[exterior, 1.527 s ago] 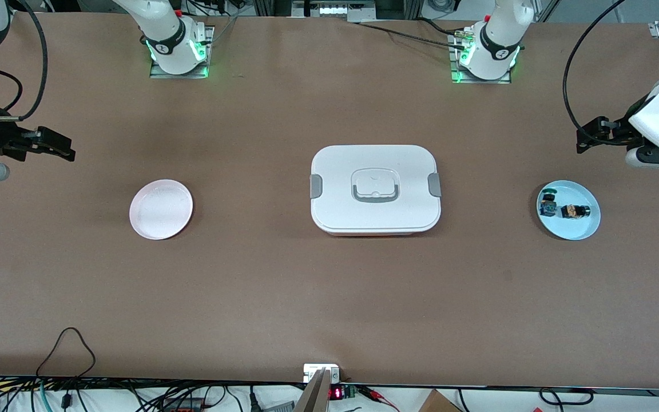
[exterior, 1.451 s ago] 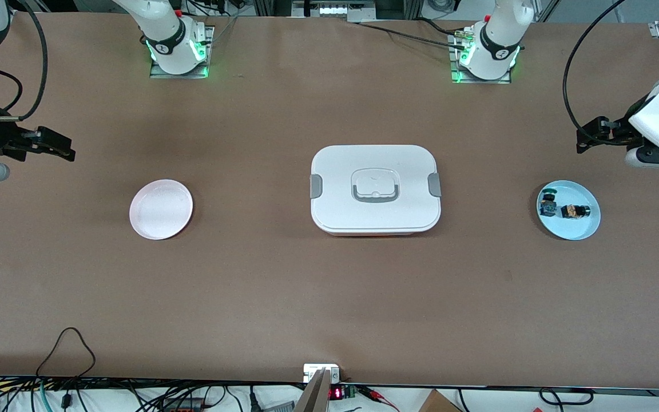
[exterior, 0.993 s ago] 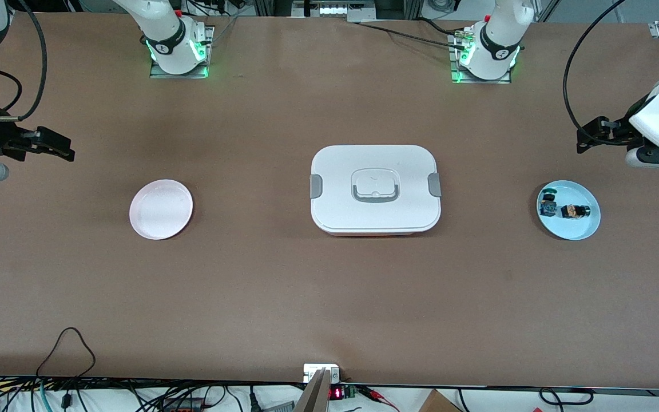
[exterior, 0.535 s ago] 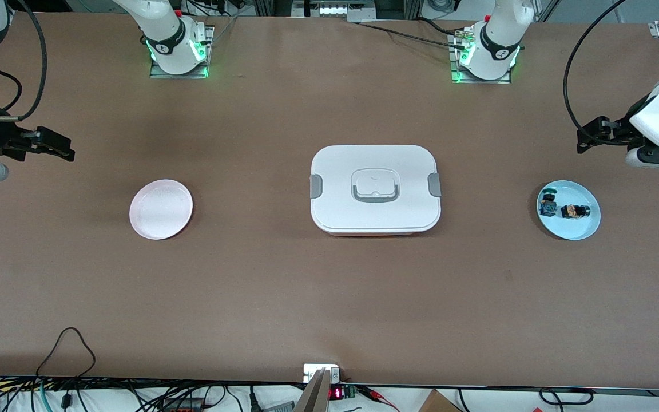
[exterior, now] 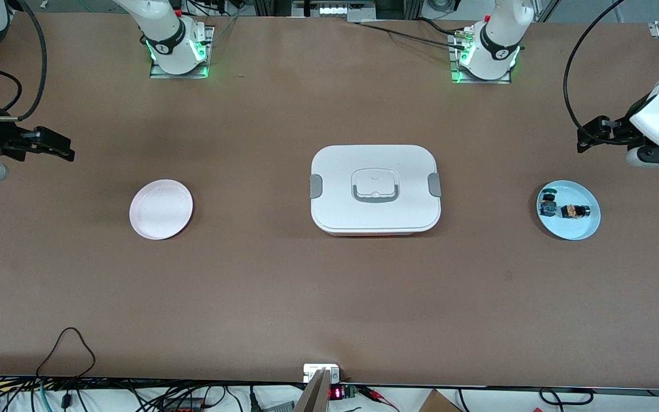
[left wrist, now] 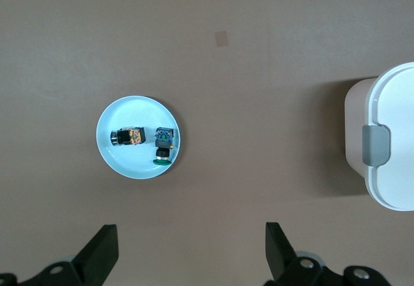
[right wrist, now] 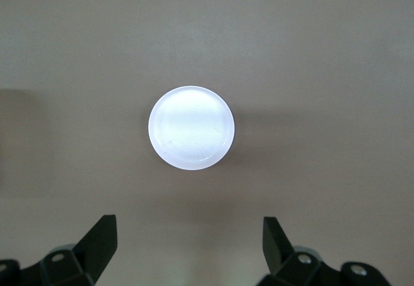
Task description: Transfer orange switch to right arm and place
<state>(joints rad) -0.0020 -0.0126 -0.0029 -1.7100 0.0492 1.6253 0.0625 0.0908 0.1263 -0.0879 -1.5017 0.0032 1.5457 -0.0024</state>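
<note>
The orange switch lies on its side on a light blue plate at the left arm's end of the table. It is a tiny black part with an orange-brown body. My left gripper hangs open and empty over bare table beside that plate. Over the table at the right arm's end, my right gripper is also open and empty. A pale pink plate with nothing on it shows ahead of its jaws in the right wrist view.
A small part with a green cap and blue body shares the blue plate with the switch. A white lidded box with grey clips stands mid-table between the two plates. Cables run along the table's front edge.
</note>
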